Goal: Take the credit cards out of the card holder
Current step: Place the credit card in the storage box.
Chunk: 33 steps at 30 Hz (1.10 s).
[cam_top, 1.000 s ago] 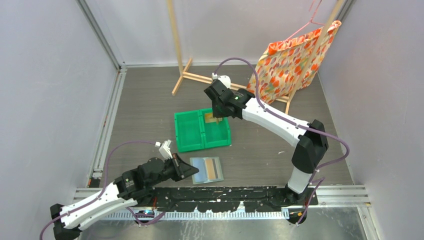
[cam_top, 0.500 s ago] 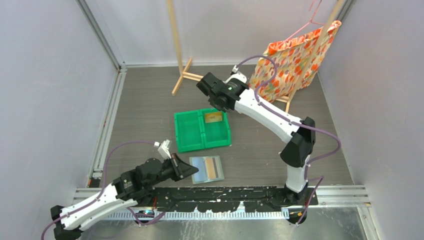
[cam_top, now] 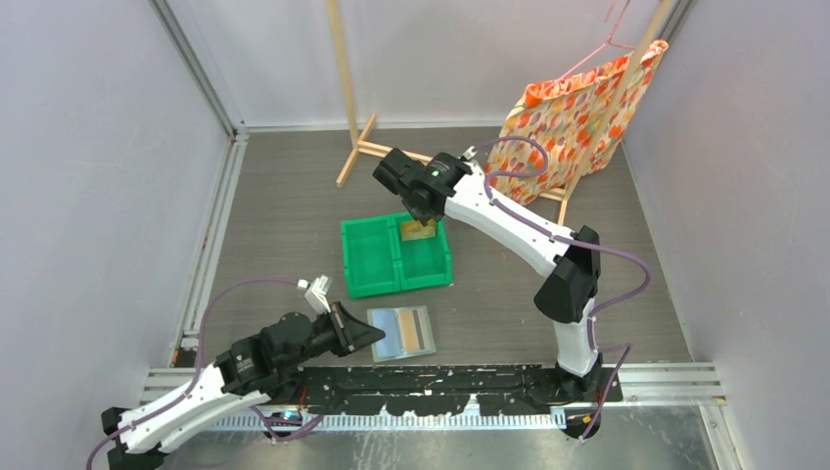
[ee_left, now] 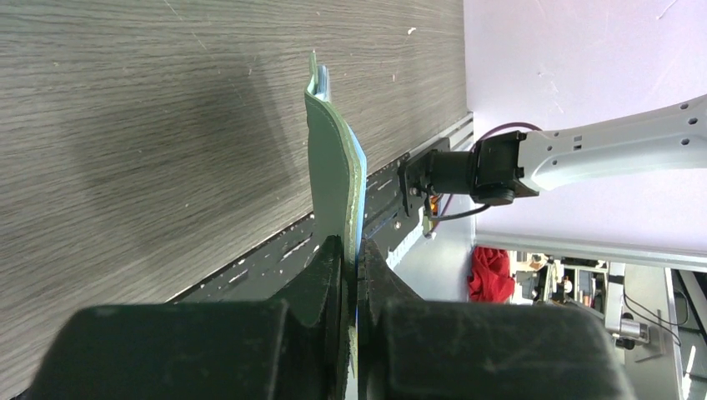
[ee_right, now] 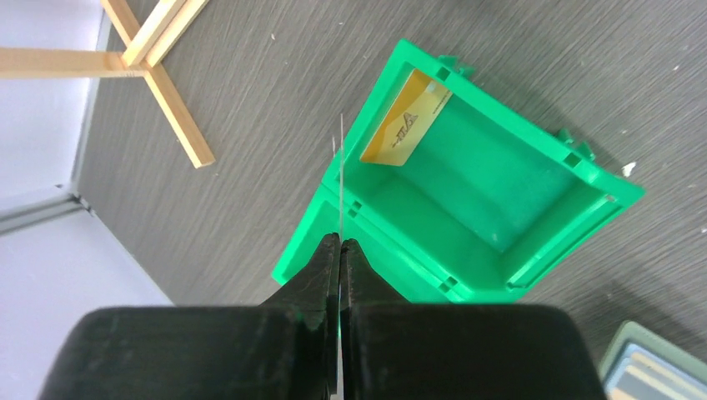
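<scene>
Left gripper (ee_left: 350, 250) is clenched on the left edge of the card holder (cam_top: 403, 333). The wrist view shows the grey-green flap edge-on between the fingertips, with pale blue showing on its inner side. The holder hangs open above the table (cam_top: 294, 215), just ahead of the black perforated plate (cam_top: 440, 377) where the arms are mounted.

Right gripper (ee_right: 341, 243) is pinched tight on an edge-on card (ee_right: 341, 167), a thin pale sliver sticking straight out from the tips. It hangs above the far side of the green bin (cam_top: 348, 257), roughly over the divider.

Tabletop is dark grey wood grain with a few scratches. Pale lilac walls (cam_top: 98, 147) stand on three sides, and aluminium rails (cam_top: 210, 245) run along the left and near edges. A wooden stand (cam_top: 343, 69) sits at the back. An orange floral cloth bag (cam_top: 573, 117) hangs on a pink hanger at the back right.

Print: the credit card (ee_right: 406, 123) in the bin carries a small dark mark, too faint to read.

Containers: the bin has two compartments, and the yellow credit card leans in the far corner of the right one. Tan cards (cam_top: 421, 331) sit in the slots on the right half of the card holder.
</scene>
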Tool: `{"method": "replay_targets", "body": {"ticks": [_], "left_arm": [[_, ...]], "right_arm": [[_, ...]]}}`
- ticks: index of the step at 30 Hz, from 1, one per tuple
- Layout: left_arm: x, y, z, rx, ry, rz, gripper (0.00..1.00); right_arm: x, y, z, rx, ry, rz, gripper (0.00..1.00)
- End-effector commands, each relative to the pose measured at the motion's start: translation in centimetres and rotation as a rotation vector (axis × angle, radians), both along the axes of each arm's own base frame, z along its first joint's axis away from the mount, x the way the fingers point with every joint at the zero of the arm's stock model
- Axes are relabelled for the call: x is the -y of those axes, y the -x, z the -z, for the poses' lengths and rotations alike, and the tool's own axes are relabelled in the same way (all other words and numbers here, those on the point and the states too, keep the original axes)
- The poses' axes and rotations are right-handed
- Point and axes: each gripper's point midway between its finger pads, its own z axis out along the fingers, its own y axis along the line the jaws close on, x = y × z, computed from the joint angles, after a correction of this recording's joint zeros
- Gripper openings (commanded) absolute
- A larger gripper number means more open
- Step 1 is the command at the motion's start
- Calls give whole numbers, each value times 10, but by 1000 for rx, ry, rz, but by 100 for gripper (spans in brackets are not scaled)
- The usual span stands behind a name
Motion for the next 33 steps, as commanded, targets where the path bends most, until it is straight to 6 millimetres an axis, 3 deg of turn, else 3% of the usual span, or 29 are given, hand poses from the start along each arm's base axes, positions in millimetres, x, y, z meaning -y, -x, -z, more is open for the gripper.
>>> {"method": "replay_targets", "body": {"ticks": [1,8,20,27,33], "left_arm": [[-3,-3,-22,28,53,-21,1],[-8,-1,-22,28,60,-33,1],[-9,0,-21,29,57,-24,1],[-8,0,-21,29,60,-26,1],[-9,0,-22,27,60,-25,1]], "right_arm": [[-4,-6,6,-4,-111,138,1],[-7,-7,20,-29,-142,206,1],[7,-6,61,-108,-112,276,1],[4,-7,89,-174,-113,290,1],[3,-11,100,-191,-101,302,1]]}}
